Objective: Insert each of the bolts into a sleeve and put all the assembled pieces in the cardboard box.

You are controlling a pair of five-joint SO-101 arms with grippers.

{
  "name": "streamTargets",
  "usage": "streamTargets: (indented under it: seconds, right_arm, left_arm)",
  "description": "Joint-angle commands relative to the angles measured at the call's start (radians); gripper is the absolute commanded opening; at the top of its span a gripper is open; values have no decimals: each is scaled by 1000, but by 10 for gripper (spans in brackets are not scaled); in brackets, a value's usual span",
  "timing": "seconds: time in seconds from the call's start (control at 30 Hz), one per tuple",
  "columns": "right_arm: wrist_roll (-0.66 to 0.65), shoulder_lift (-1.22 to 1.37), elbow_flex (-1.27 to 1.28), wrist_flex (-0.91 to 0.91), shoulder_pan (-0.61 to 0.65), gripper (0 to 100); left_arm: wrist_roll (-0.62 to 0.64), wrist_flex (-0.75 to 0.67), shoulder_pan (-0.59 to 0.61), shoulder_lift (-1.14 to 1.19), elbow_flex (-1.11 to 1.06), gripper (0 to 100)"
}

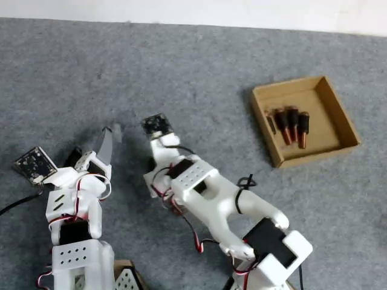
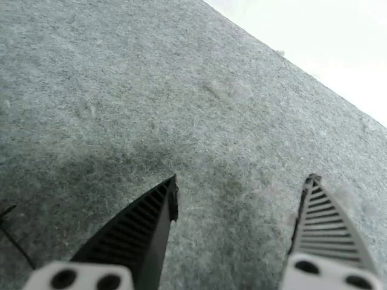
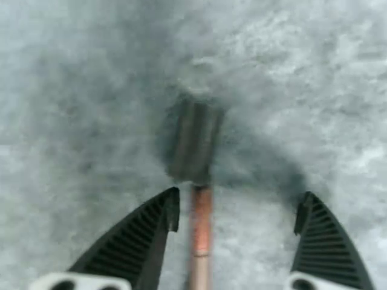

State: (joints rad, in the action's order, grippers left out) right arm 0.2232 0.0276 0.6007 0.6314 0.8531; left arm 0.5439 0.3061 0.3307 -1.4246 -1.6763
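A dark sleeve (image 3: 195,142) with a copper bolt (image 3: 201,232) sticking out of it lies on the grey felt. My right gripper (image 3: 240,193) hangs open just above it, one finger on each side of the bolt's shaft and neither touching it. My left gripper (image 2: 242,178) is open over bare felt with nothing between its fingers. In the high view it (image 1: 107,145) sits at the lower left. The cardboard box (image 1: 338,118) stands at the right and holds several bolt-and-sleeve pieces (image 1: 292,125) lying side by side.
Grey felt (image 1: 199,72) covers the whole table, with open room between the arms and the box. The right arm (image 1: 205,193) stretches across the lower middle, its wrist camera (image 1: 157,125) pointing down. A white edge runs along the far side.
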Motion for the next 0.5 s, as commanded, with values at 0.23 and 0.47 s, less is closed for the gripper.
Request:
streamTargets:
  seconds: [0.23,0.47]
  right_arm:
    - [2,73,-156,18,36,289]
    - [8,259,-323,64,-39,289]
  left_arm:
    - [3,-21,-16,-13,45,305]
    - [3,-21,-16,-13,45,305]
